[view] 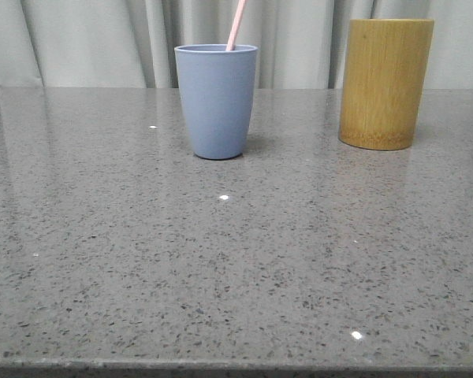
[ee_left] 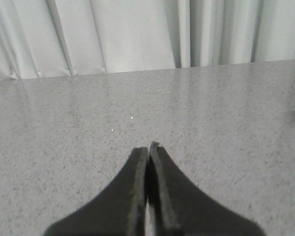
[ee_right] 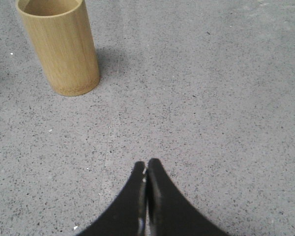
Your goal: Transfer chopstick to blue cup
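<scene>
At 12 o'clock on the table (view: 236, 268), chopstick (view: 236, 25) already stands in blue cup (view: 216, 98); your left gripper (ee_left: 148, 149) and right gripper (ee_right: 146, 166) sit pinched together, empty, so transfer looks done, nothing further needed.

— What stands on the grey speckled table (view: 236, 268)?

— Two vessels, well apart. The blue cup (view: 216, 101) sits upright near the middle, toward the back. To its right stands a taller bamboo holder (view: 384, 83), also upright.

— And the chopstick (view: 236, 25)?

— It rests inside the blue cup, leaning to the right, its pale pink shaft rising past the rim and out of the top of the picture.

— Behind them?

— A pale pleated curtain (view: 79, 39).
</scene>
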You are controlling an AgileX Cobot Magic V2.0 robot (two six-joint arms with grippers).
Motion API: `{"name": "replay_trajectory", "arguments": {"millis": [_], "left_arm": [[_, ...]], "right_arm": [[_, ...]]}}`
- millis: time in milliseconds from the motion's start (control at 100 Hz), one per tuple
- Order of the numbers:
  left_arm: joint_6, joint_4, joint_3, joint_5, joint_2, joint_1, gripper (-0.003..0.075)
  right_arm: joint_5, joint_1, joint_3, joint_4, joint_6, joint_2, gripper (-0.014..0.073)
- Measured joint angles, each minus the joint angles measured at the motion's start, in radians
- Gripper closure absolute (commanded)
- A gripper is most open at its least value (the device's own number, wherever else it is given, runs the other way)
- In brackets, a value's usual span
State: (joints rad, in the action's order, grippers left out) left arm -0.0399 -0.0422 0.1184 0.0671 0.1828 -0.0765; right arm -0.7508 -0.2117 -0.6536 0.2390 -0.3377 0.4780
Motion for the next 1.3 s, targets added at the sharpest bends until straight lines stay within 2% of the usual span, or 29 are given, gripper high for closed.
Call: {"name": "replay_trajectory", "arguments": {"millis": [120,230,1300], "left_arm": [[0.000,0.007,-0.119,-0.034,-0.125,0.000,0.0739],[0.000,0.010,-0.121,-0.012,-0.188,0.000,0.0739],[0.000,0.028,-0.121,-0.052,-0.188,0.000,0.0739]], "right_arm": [[0.000,0.000,0.000,0.000,0.000,0.000,0.0661],[-0.002,0.000,0.002,0.000,0.000,0.000,0.0661],[-0.002,0.000,0.004,0.000,0.000,0.000,0.0661]]}}
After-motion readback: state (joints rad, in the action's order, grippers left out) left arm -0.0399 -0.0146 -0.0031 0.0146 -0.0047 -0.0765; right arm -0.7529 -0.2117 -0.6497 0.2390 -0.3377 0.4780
